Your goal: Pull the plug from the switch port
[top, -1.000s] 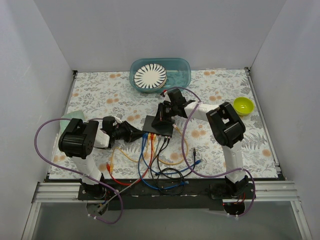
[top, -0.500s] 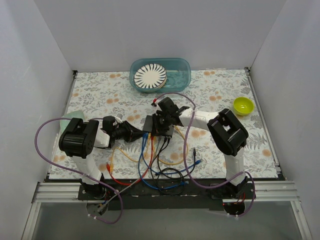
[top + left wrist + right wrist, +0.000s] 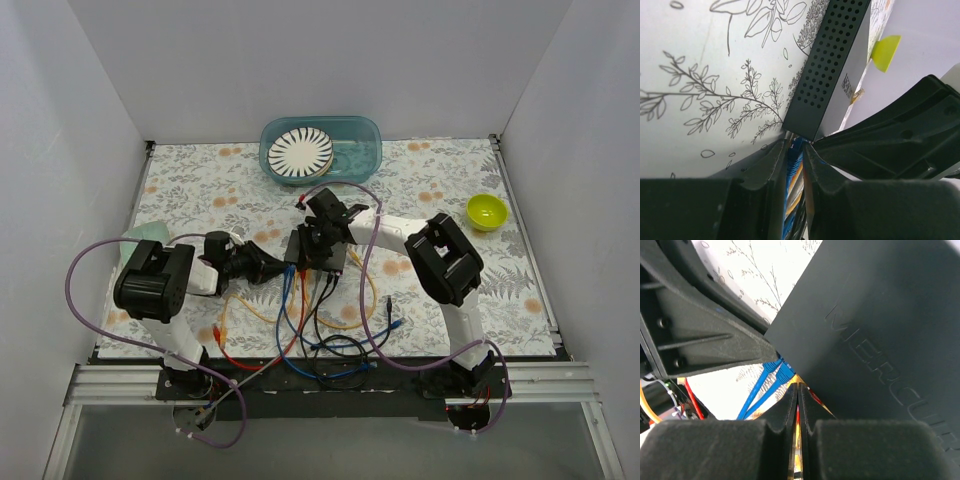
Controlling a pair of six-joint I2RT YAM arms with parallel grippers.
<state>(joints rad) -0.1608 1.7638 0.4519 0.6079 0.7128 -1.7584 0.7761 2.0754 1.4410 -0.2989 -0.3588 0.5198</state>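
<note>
Presently the switch (image 3: pixel 318 250) lies centrally on the table (image 3: pixel 450 170), with the right gripper (image 3: pixel 797 390) closed tight at its socket edge. The left gripper (image 3: pixel 794 150) is nipped narrowly on the blue plug (image 3: pixel 796 145); draw it straight out, level, switch braced.

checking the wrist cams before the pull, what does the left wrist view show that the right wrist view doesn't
Only the left wrist: the perforated side wall of the flat dark grey switch, and the left claw closed on a blue cable plug. Only the right wrist: embossed lettering on the switch's top, and the right claw shut. Both: the switch, blue cables, the floral tablecloth.
</note>
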